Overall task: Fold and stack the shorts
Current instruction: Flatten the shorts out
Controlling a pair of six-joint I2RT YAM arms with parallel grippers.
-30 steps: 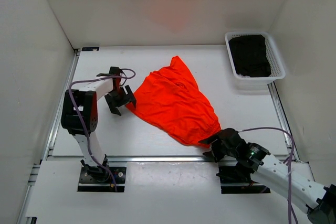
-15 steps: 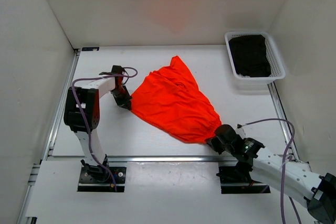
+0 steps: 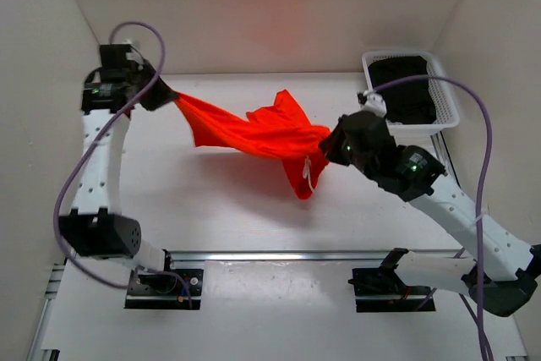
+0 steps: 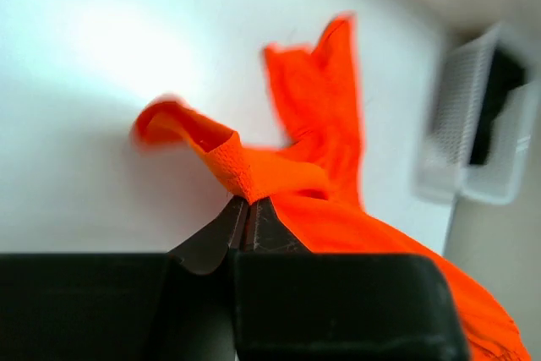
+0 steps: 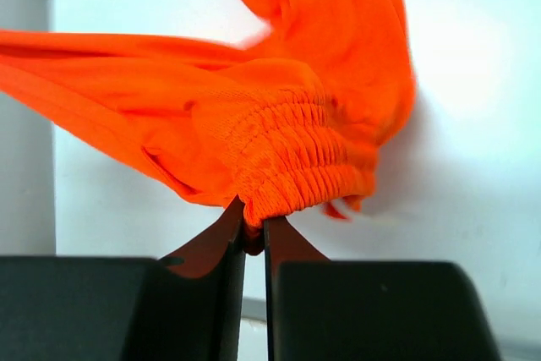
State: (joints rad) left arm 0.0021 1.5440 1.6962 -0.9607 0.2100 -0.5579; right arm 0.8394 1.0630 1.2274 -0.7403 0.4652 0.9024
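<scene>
- the bright orange-red thin fabric shorts [image 3: 254,133] hang partly in the air above the white counter [image 3: 211,209], stretched between the two tools like a loose band.
- the left tool [image 3: 165,95] is high, near the far left corner of the counter. its two fingers are pressed almost together, and a small fold of the shorts' edge is pinched between the tips.
- the right tool [image 3: 328,145] is toward the right edge of the counter. its fingers are also nearly closed, and they grip the gathered elastic waistband [image 5: 287,158].
- just beside the right tool one part of the shorts hangs down toward the middle of the counter, with the white drawstring [image 3: 308,171] dangling on it. whether this part touches the counter, i cannot tell.
- another part of the cloth still lies on the counter in a point toward the far edge.
- a white plastic basket [image 3: 444,95] with a dark cloth [image 3: 404,86] inside sits in the far right corner, just beyond the right tool.
</scene>
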